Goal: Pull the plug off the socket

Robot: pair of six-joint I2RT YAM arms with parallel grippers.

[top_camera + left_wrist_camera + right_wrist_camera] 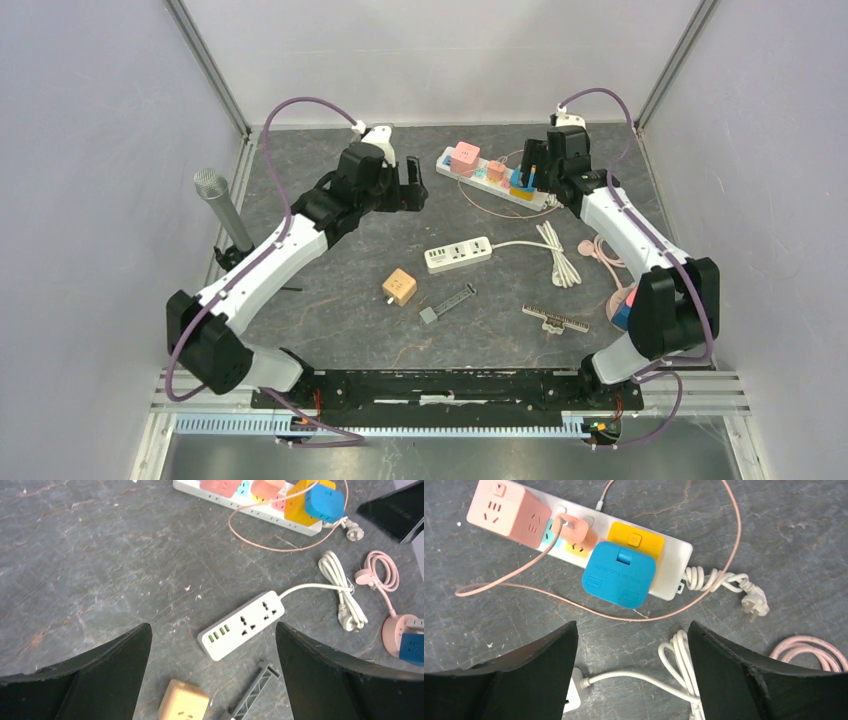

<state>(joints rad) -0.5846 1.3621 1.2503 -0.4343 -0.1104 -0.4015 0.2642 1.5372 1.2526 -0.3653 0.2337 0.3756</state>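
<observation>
Your right pincer (630, 630) hangs wide, empty, over the blue plug (619, 575); plug sits in the strip (672, 562), far right of the table (330, 300); left pincer (213, 630) wide, empty too.

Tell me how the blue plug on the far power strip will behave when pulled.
The blue plug looks like a rigid plastic block, so it should keep its shape when squeezed. Its smooth, rounded faces may be slippery. The white power strip seems unfastened and light, so it will probably lift with the plug unless held down.
</observation>
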